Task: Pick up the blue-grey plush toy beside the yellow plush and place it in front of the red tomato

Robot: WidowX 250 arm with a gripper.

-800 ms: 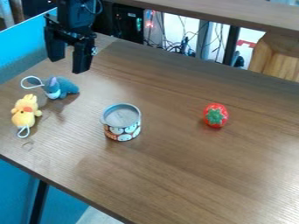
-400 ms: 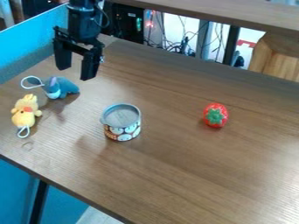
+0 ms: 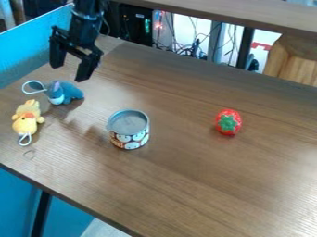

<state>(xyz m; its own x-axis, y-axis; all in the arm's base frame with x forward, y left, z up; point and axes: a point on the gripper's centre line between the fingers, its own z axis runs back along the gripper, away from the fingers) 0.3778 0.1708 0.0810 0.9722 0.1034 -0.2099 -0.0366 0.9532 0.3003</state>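
Note:
The black gripper hangs at the upper left, its two fingers apart with nothing between them. Just below it lies a blue-grey plush toy with a white loop. A yellow plush toy, also with a loop, lies near the left side of the table. Right of the plush toys stands a round tin with a grey top and a band of cartoon faces. Farther right, a red strawberry toy rests with its green leaves facing the camera.
All the toys stand on a brown wooden table. A blue panel borders it at the upper left. Behind the far edge are cables, a raised wooden shelf and a wooden block.
The gripper first shifted right and slightly down, then back left and a little up, and it is now tilted. The toys and the tin have stayed in place.

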